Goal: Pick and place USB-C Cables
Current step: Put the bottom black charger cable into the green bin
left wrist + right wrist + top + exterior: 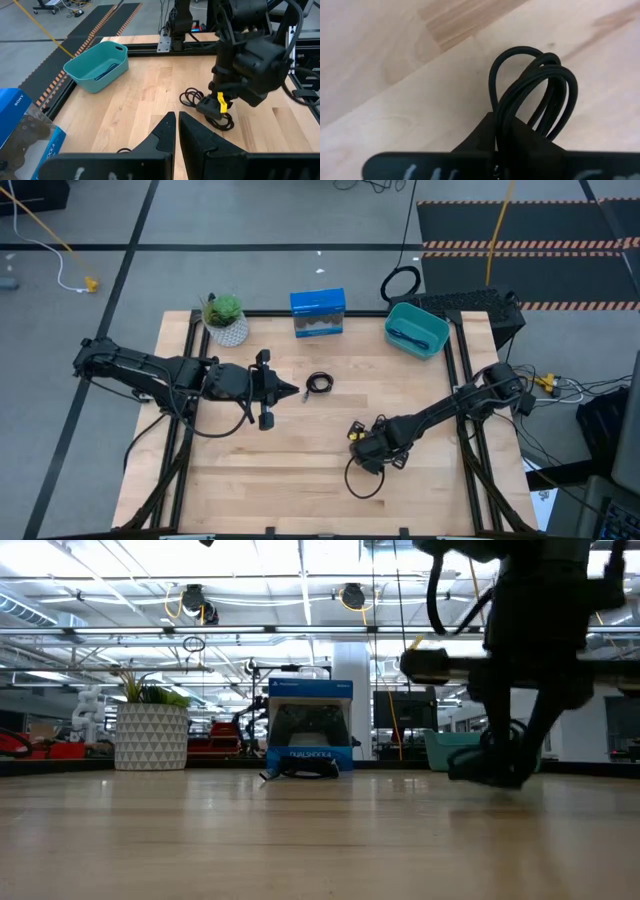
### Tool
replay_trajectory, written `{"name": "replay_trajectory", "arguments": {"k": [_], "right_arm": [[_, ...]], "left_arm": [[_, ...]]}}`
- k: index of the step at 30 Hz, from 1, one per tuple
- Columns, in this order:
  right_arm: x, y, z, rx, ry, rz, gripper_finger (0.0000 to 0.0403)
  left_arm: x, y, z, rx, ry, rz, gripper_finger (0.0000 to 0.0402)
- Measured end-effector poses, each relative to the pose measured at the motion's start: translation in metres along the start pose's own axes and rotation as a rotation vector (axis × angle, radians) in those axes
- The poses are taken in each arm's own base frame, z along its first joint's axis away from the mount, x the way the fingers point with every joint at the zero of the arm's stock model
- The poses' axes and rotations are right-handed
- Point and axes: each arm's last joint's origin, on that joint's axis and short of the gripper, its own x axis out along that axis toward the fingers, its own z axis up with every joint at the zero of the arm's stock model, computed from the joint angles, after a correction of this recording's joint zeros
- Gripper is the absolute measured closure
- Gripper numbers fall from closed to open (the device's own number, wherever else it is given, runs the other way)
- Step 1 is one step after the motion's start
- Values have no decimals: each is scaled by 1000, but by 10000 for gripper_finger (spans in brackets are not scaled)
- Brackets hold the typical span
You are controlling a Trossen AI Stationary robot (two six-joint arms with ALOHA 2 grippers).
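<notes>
The long loose black cable bundle (362, 476) hangs just over the wood near the table's near right, and my right gripper (370, 442) stands over its far end, shut on it. The tight round black coil (319, 383) lies flat at mid-table, just right of my left gripper (292, 390), which hovers level with its fingers shut (176, 129) and touches nothing. The blue-purple cable (405, 335) lies inside the teal bin (440, 340) at the far right. My right gripper (502, 145) pinches several strands of the loose black bundle between its two fingers, coming from above and pointing down. A fan of loops (535, 80) sticks out past the fingertips. The rest of the bundle (192, 96) hangs slack from the gripper.
A blue boxed game controller (318, 313) and a potted plant (226, 318) stand at the far edge. A big black cable loop (400, 283) lies on the floor beyond the bin. Bare wood spreads between the arms and along the near edge.
</notes>
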Motion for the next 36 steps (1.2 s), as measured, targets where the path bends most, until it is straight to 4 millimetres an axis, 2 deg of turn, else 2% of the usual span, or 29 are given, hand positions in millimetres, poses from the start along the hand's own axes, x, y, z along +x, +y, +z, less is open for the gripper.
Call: {"name": "replay_trajectory", "arguments": {"k": [6, 11, 16, 22, 29, 36], "right_arm": [[-23, 0, -1, 67, -59, -39, 392], [-52, 1, -7, 155, -122, -75, 392], [-84, 5, -22, 270, -161, -91, 392], [-111, 12, -46, 410, -134, -70, 392], [-125, 15, -70, 599, -90, 17, 392], [-125, 10, -84, 760, -41, 40, 392]], "left_arm": [[0, 0, 0, 0, 0, 0, 376], [0, 0, 0, 0, 0, 0, 376], [0, 0, 0, 0, -1, 0, 376], [0, 0, 1, -3, -11, -1, 376], [0, 0, 1, -4, -12, 0, 376], [0, 0, 2, -5, -15, 0, 376]]}}
